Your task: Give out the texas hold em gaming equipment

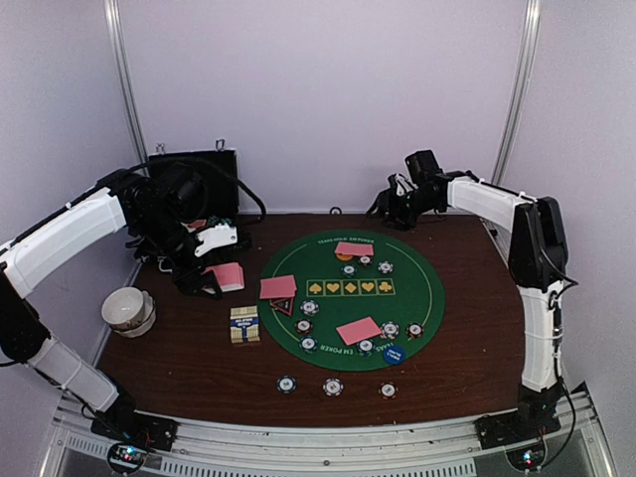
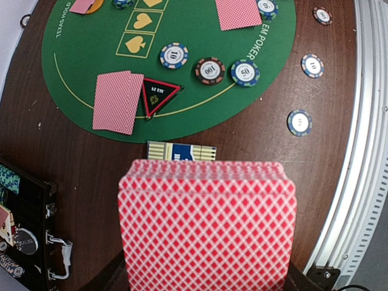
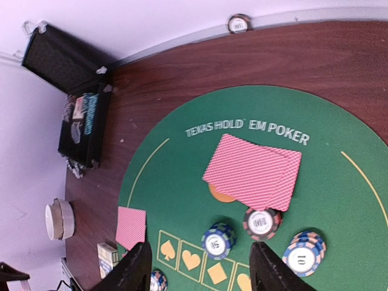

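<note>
My left gripper (image 1: 212, 281) is shut on a deck of pink-red-backed playing cards (image 2: 206, 224) that fills the left wrist view and hides the fingers. It hovers over the table left of the green mat (image 1: 427, 298). Three face-down card pairs lie on the mat: one at the left edge (image 2: 116, 101) beside the red-black triangle marker (image 2: 159, 95), one at the back (image 3: 254, 171) over an orange disc (image 3: 219, 194), and one at the front (image 1: 359, 330). Poker chips (image 3: 217, 240) sit next to them. My right gripper (image 3: 203, 273) is open and empty above the back pair.
A yellow-blue card box (image 2: 180, 151) lies on the wood just beyond the held deck. The black case (image 1: 194, 184) stands open at the back left, the white bowl (image 1: 127, 308) at the left edge. Three chips (image 1: 333, 387) and a blue disc (image 1: 395, 354) sit near the front.
</note>
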